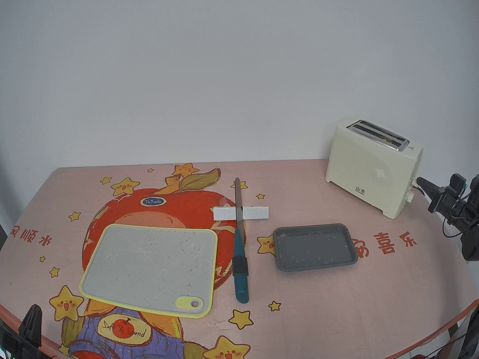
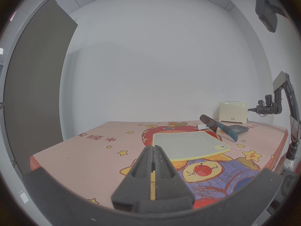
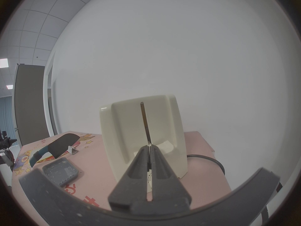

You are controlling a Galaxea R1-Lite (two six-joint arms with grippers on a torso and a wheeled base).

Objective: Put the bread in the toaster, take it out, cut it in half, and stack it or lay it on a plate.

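Note:
The cream toaster (image 1: 373, 171) stands at the back right of the table, with its slots (image 1: 378, 134) on top. A tan streak shows in one slot; I cannot tell if it is bread. My right gripper (image 1: 422, 182) is shut, its tip just off the toaster's end face (image 3: 142, 132) at the lower end of the lever slot (image 3: 143, 116). A grey plate (image 1: 288, 264) lies empty in front of the toaster. The teal-handled knife (image 1: 240, 255) rests on a white strip (image 1: 257, 212) beside the cutting board (image 1: 149, 268). My left gripper (image 2: 153, 150) is shut over the table's front left edge.
The toaster's black cord (image 3: 207, 159) runs off behind it along the table. The table's right edge lies close under the right arm (image 1: 461, 210). A white wall stands behind the table.

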